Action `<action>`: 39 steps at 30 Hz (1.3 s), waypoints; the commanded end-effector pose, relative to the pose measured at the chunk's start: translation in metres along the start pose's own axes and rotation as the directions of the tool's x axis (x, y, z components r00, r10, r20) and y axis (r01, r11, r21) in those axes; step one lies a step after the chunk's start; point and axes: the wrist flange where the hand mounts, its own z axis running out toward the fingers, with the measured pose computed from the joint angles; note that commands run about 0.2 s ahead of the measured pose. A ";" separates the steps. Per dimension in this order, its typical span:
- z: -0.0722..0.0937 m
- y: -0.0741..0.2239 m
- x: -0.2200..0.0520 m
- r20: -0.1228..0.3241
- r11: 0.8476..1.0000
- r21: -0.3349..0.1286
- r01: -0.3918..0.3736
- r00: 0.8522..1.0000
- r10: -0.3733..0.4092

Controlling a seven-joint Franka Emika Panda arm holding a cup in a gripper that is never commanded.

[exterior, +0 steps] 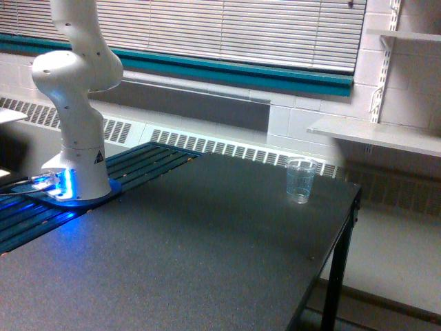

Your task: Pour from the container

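My base beside the dark table, my gripper out of frame

My white arm [76, 103] rises from its blue-lit base [65, 187] at the exterior view's left and leaves the top edge, so my fingers are unseen. A clear cup [300, 180] with faint printed markings stands upright near the table's [207, 248] far right corner, well apart from my base, below closed blinds [227, 31].
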 end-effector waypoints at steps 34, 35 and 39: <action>0.070 -0.092 -0.200 0.215 0.941 0.114 0.319 0.917 -0.336; 0.069 -0.092 -0.208 0.216 0.940 0.110 0.324 0.915 -0.341; 0.063 -0.087 -0.232 0.223 0.939 0.107 0.327 0.913 -0.343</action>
